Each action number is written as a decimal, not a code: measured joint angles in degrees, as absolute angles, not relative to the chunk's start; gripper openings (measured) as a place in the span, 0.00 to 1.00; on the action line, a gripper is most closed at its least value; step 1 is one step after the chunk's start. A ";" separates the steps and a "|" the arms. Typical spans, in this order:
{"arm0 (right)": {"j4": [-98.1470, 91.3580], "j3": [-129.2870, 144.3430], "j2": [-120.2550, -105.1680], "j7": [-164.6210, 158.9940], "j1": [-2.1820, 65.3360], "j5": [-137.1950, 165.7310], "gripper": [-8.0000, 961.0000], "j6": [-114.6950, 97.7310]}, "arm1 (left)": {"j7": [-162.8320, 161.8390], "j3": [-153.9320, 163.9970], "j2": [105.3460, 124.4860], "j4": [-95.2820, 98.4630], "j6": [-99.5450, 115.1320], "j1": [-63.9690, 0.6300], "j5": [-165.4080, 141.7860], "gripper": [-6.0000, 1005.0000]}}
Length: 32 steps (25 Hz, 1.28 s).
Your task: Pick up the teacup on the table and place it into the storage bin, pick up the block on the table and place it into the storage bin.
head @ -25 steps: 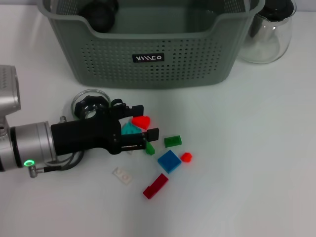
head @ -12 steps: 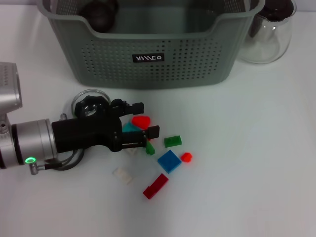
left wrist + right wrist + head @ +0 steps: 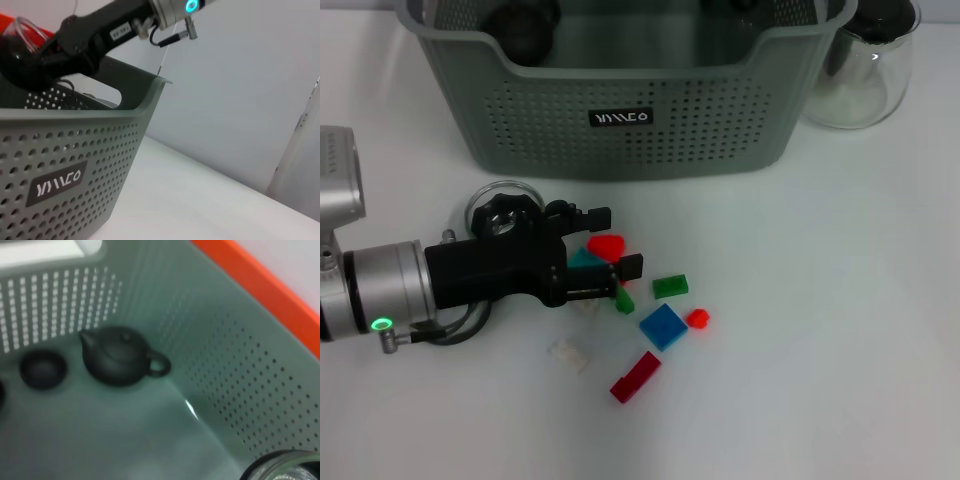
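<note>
My left gripper [image 3: 618,240] lies low over the table, open, its two black fingers on either side of a red block [image 3: 606,244] and a teal block [image 3: 580,259]. A clear glass teacup [image 3: 500,200] stands just behind its body, partly hidden by it. The grey-green storage bin [image 3: 620,120] stands at the back, with a dark teapot [image 3: 120,355] and a small dark cup [image 3: 42,369] inside. My right arm [image 3: 115,25] reaches over the bin [image 3: 75,150], with a piece of clear glass [image 3: 22,31] beside its tip.
More blocks lie to the right of the left gripper: two green [image 3: 670,286], a blue [image 3: 663,326], a small red [image 3: 697,318], a long dark red [image 3: 635,376] and a white one [image 3: 568,354]. A clear glass jug [image 3: 865,70] stands right of the bin.
My left gripper has not moved, still open around the red and teal blocks. A dark shape has come into view at the bin's far edge.
</note>
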State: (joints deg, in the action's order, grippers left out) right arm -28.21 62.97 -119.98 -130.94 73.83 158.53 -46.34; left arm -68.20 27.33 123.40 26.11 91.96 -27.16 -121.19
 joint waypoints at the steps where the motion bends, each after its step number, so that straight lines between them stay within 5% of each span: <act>1: -27.82 63.63 -120.09 -130.96 73.77 158.87 0.06 -45.91 | -68.20 27.33 123.40 26.10 91.96 -27.16 -121.19 0.84; 25: -26.56 71.00 -120.21 -134.33 72.76 159.70 0.06 -46.08 | -68.20 27.33 123.40 25.92 91.93 -27.16 -121.20 0.84; 32: -28.22 71.26 -120.23 -134.38 72.77 159.70 0.18 -47.70 | -68.20 27.33 123.40 25.93 91.93 -27.16 -121.20 0.84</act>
State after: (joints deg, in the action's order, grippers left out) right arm -28.22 71.26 -120.23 -134.38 72.77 159.70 -47.70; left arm -68.20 27.33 123.40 25.93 91.93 -27.16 -121.20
